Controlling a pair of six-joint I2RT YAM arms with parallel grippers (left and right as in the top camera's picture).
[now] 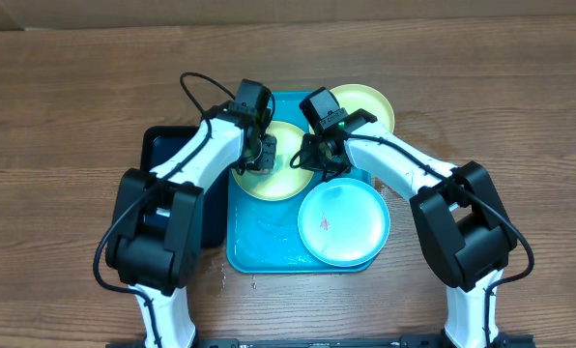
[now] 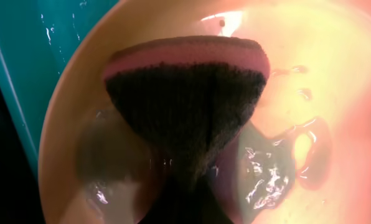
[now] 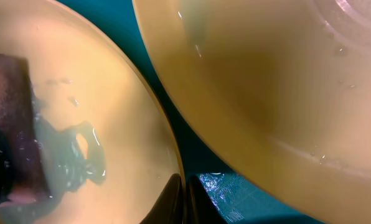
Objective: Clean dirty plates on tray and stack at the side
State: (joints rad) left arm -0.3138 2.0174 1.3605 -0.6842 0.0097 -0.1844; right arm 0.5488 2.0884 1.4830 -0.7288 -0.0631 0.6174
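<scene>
Three plates lie on the turquoise tray (image 1: pixel 259 253). On the middle lime-green plate (image 1: pixel 280 180), wet with puddles (image 2: pixel 310 155), my left gripper (image 1: pixel 262 153) (image 2: pixel 185 180) is shut on a pink sponge with a dark scrub face (image 2: pixel 185 93), pressed on the plate's centre. My right gripper (image 1: pixel 317 157) (image 3: pixel 184 202) is shut on that plate's right rim (image 3: pixel 167 143), one finger inside and one outside. A second lime-green plate (image 1: pixel 370 104) (image 3: pixel 266 81) rests at the tray's far right corner. The light-blue plate (image 1: pixel 351 227), with a small red smear, sits front right.
A dark navy tray (image 1: pixel 162 155) lies left of the turquoise one, partly under my left arm. Bare wooden table (image 1: pixel 66 145) surrounds both trays. Water beads on the turquoise tray floor (image 3: pixel 235 190) between the two green plates.
</scene>
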